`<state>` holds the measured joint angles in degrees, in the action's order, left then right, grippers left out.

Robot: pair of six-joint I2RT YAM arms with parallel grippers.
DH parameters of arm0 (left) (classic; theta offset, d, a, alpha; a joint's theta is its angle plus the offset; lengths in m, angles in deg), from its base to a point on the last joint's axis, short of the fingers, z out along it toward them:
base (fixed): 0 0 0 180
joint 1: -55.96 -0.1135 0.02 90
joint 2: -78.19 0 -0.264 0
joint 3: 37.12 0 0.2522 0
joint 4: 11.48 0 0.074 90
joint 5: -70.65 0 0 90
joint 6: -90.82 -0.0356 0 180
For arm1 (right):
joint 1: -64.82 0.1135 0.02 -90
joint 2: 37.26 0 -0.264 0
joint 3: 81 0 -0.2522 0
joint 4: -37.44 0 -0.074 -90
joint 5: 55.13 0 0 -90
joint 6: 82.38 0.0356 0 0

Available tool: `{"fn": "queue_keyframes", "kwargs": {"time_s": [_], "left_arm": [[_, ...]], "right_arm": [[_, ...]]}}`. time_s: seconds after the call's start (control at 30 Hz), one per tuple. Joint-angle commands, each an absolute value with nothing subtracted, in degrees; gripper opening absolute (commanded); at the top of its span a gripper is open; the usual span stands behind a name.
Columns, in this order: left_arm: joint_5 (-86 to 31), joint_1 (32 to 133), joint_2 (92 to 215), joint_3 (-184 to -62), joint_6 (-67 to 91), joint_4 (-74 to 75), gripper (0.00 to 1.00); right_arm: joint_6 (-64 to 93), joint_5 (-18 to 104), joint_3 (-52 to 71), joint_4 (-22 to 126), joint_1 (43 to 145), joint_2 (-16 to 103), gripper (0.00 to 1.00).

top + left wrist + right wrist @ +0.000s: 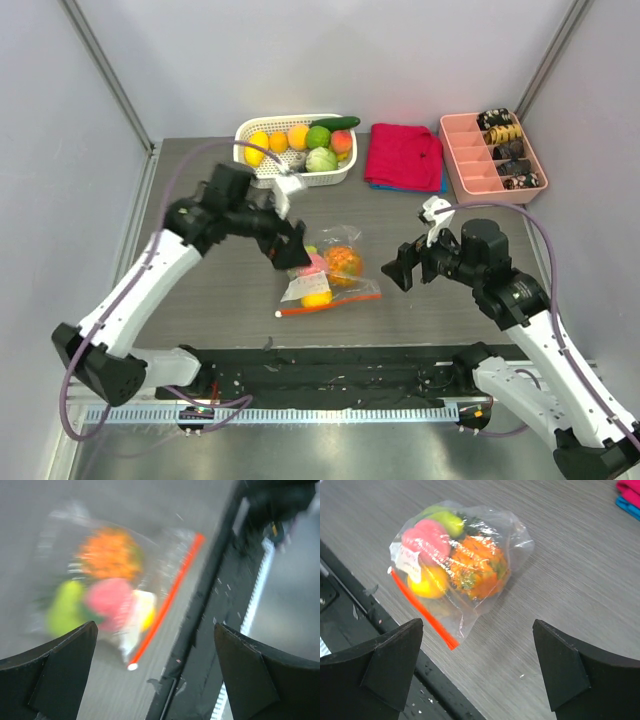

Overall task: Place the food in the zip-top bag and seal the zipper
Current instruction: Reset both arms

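Food (pixel 475 570) sits inside clear zip-top bag (pixel 520 542), zipper (pixel 422 609) flat; left end effector (pixel 155 630) and right end effector (pixel 477 625) apart.

The top external view looks down on the whole tabletop (pixel 240 300), far above the zip-top bag (pixel 335 270). Both wrist views frame that bag closely: left from its left, right from its right.

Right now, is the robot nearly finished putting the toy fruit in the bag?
Nearly, it looks. Done: the frilly orange piece, pink piece, yellow piece and green piece sit inside the zip-top bag on the table. In hand: nothing; the left claw and right claw are both open. Left: perhaps only the zipper. It runs straight, but I cannot tell if it is pressed fully shut.
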<state>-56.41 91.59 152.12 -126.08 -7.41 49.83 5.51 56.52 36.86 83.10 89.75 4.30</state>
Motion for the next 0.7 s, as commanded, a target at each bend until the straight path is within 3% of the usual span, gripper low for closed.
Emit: {"fn": "queue_keyframes", "kwargs": {"time_s": [0.0,0.23,0.47,0.67], "left_arm": [[-56.52,75.27,150.43,-135.33,-1.04,60.96,1.00],[-57.23,51.75,149.99,-136.93,-2.07,68.44,1.00],[-43.53,49.80,146.48,-124.55,-3.49,65.23,1.00],[-40.80,53.57,145.42,-119.18,-3.39,62.59,1.00]], "right_arm": [[15.07,49.12,32.95,83.02,88.56,3.52,0.96],[20.18,48.23,32.07,84.95,79.86,5.27,1.00],[21.59,47.44,37.16,83.73,72.30,4.76,1.00],[20.63,48.32,37.43,83.64,70.62,2.38,1.00]]}}
